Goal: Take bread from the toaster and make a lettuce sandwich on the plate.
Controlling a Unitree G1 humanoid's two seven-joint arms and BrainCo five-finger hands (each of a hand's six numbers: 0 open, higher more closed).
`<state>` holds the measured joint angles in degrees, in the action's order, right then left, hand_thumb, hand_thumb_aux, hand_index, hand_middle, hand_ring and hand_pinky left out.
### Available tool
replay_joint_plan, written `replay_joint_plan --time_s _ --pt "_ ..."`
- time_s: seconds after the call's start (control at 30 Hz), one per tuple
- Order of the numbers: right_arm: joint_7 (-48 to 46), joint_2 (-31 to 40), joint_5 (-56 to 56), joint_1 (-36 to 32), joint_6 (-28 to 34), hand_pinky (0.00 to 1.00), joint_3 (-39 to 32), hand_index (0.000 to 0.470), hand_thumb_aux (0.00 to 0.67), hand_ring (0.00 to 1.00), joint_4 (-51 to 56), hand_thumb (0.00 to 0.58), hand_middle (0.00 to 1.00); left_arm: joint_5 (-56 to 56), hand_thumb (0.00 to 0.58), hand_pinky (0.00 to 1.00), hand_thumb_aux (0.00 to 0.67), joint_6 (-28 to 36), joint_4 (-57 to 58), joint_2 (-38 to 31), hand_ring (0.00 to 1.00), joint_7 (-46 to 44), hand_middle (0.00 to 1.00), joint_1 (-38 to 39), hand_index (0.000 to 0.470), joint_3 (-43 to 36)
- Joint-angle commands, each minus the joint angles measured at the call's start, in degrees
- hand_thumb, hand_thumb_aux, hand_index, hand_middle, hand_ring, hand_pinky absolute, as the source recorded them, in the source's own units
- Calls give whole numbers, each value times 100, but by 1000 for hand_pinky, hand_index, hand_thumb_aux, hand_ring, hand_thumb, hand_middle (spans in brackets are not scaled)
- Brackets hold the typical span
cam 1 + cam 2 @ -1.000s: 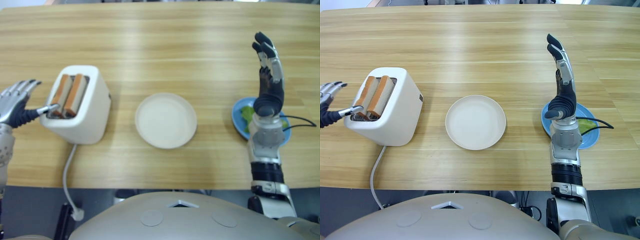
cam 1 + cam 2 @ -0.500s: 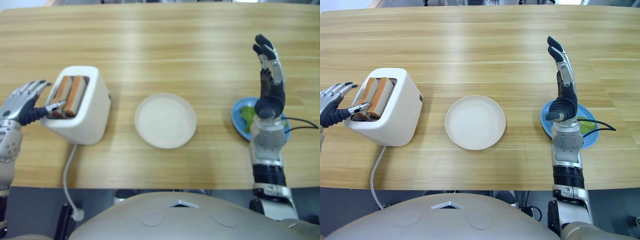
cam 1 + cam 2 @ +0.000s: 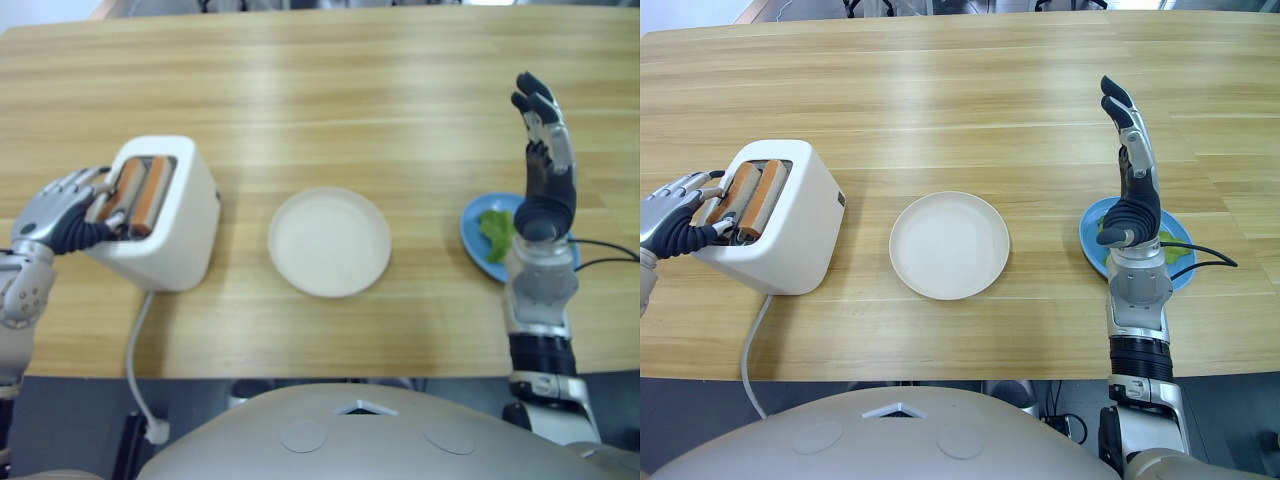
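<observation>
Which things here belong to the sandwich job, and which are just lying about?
For the job: toaster; left bread slice, in its slot between the left hand's open fingers, not yet gripped; right bread slice; empty cream plate; lettuce on the blue plate; right hand, raised open above it.
Just there: power cord of the toaster; black cable by the right wrist; wooden table.

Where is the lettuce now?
In the left eye view, the lettuce lies on the blue plate at right, right of the white plate, partly behind the right robot hand.
</observation>
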<state>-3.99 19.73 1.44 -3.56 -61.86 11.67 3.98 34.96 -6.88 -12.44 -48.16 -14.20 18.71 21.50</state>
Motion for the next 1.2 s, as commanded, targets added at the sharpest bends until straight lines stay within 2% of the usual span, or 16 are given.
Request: replay_joint_plan --time_s 0.03,0.37,0.4,0.43,0.7,0.87,1.2 --pt "-28 30 -27 23 75 0 74 0 0 0 -52 0 0 -96 580 0 670 12 62 48 0 -277 0 47 460 -319" --pt "-41 2 -8 8 77 0 39 0 0 0 -34 0 0 -1041 580 0 670 376 -191 751 0 -13 0 -869 460 -90" --pt "-42 6 -11 9 75 0 42 0 0 0 -29 0 0 -1137 580 59 670 420 -229 822 59 41 59 -972 460 -24" --pt "-42 8 -13 10 74 0 46 0 0 0 -25 0 0 -1235 580 1000 670 443 -252 876 1000 66 1000 -1053 460 24" --pt "-33 -15 16 25 45 0 60 0 0 0 5 0 0 -1629 580 1000 670 373 -357 1205 1000 245 1000 -1322 460 49" --pt "-22 -2 17 79 27 0 116 0 0 0 -18 0 0 -842 580 1000 670 -318 -50 1242 1000 1373 1000 -1695 460 -93" --pt "-41 11 0 39 57 0 103 0 0 0 -17 0 0 -327 580 1000 670 -763 237 1163 1000 2096 1000 -1876 460 -202"
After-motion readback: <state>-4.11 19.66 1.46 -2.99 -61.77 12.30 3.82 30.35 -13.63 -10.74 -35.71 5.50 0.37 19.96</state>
